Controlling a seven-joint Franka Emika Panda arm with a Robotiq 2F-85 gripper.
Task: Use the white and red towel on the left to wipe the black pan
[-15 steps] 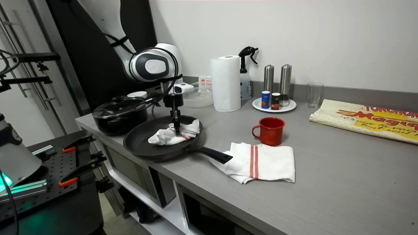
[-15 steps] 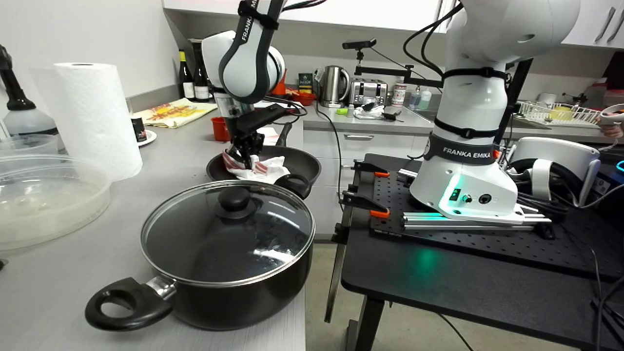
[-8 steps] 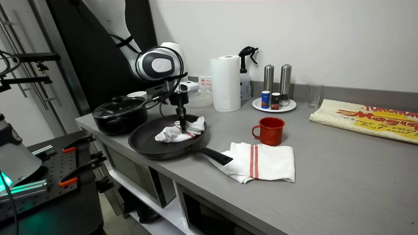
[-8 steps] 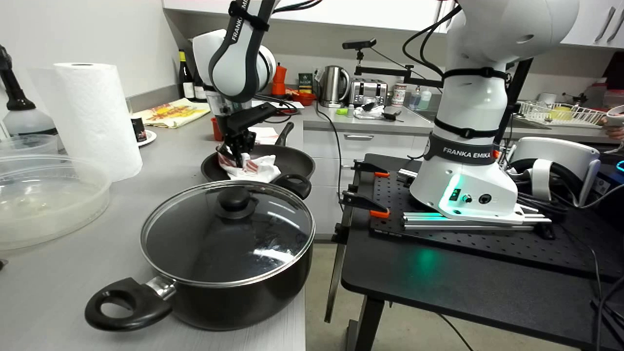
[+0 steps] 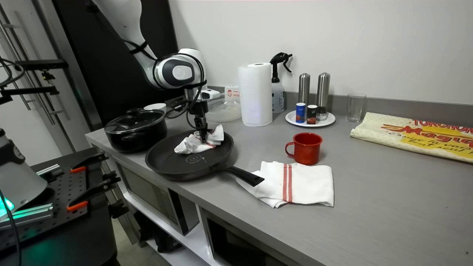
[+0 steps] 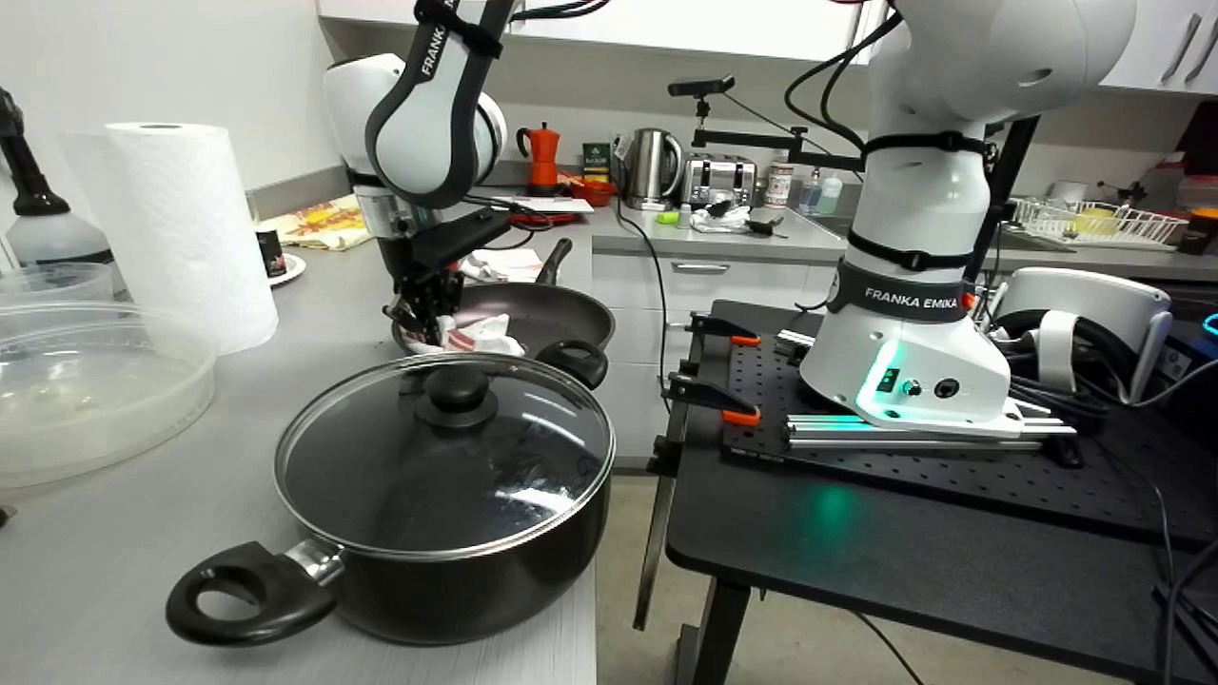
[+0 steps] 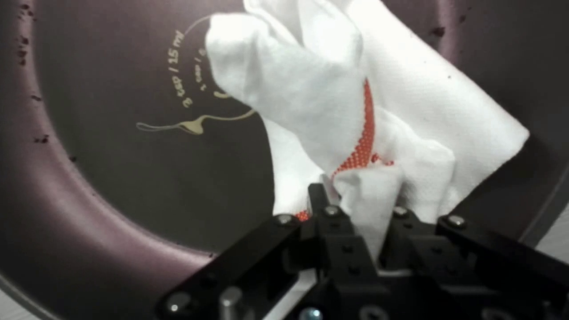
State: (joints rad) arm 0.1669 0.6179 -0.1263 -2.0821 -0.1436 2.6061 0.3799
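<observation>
1. We look over a grey counter (image 5: 388,207) set against a plain pale wall (image 5: 388,44).
2. Near its front edge we find the black pan (image 5: 173,159), with pale print (image 7: 193,126) and dark specks (image 7: 43,139) inside.
3. The white and red towel (image 5: 191,144) lies bunched in the pan, and we see the end effector (image 5: 203,140) clamped on it.
4. Near the pan we have a lidded pot (image 6: 476,590); by the pan's handle, a folded striped towel (image 5: 310,184) and, just beside that, a red mug (image 5: 308,148).
5. Close to the wall stand a paper roll (image 5: 255,96) and a plate (image 5: 290,119) with two steel mills (image 5: 323,90).
6. Across the room we spot a kettle (image 6: 649,171) and a toaster (image 6: 720,179).
</observation>
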